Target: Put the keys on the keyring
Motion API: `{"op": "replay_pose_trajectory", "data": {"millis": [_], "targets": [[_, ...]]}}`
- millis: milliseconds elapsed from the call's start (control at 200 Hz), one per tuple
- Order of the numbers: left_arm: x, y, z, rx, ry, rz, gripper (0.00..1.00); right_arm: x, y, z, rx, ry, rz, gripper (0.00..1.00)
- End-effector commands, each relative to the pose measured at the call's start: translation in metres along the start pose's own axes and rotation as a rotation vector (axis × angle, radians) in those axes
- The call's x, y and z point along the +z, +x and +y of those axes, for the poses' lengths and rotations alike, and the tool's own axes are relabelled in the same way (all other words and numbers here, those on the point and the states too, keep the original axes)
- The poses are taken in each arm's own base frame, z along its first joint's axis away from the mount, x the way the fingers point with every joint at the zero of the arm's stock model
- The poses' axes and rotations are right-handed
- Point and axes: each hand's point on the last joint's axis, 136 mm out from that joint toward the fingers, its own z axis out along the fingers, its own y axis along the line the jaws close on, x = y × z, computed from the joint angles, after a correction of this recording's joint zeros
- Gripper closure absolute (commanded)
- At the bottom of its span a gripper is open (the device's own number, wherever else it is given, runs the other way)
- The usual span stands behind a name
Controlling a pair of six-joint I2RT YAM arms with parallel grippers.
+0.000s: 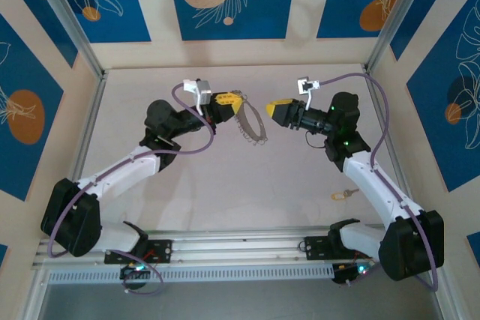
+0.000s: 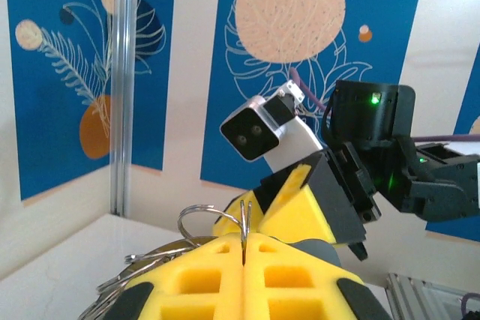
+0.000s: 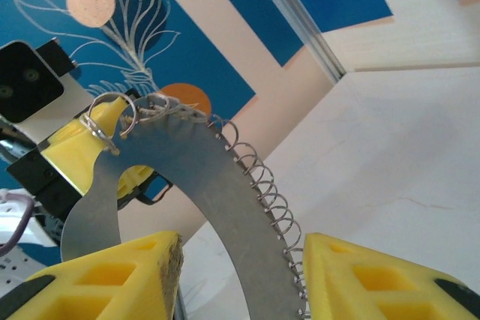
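L gripper (image 1: 235, 100) is up off the table (image 1: 225, 192), approx centre-back. Its fingers are pressed together w/ a thin wire loop of the keyring (image 1: 252, 127) pinched in the seam. The keyring is a curved grey metal strip w/ a row of wire rings along one edge, and it sticks out from that grip twd the R side. R gripper (image 1: 271, 107) faces it, just beside the strip, fingers apart, nothing held. From its wrist cam the strip crosses the gap between them. The key (image 1: 342, 195), tiny w/ an orange head, lies on the table near the R arm (image 1: 375, 181), well apart from both grippers.
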Motion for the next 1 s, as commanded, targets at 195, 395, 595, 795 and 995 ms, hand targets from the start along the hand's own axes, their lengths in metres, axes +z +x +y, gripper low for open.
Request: {"op": "replay_pose_trajectory", "data": {"millis": [195,395,595,795,995], "targets": [[0.006,-0.022,-0.016,-0.022,0.099,-0.092,1.00,0.006,-0.019,0.049,-0.162,-0.155,-0.016,0.56],[0.012,-0.014,-0.017,-0.121,0.150,-0.066,1.00,0.006,-0.024,0.066,-0.205,-0.210,-0.010,0.56],[0.017,-0.011,-0.021,-0.196,0.209,-0.041,1.00,0.010,-0.023,0.075,-0.219,-0.248,0.024,0.57],[0.019,-0.014,-0.024,-0.219,0.237,-0.033,1.00,0.014,-0.019,0.079,-0.218,-0.260,0.049,0.59],[0.019,-0.016,-0.029,-0.229,0.255,-0.027,1.00,0.016,-0.019,0.077,-0.213,-0.253,0.052,0.63]]}}
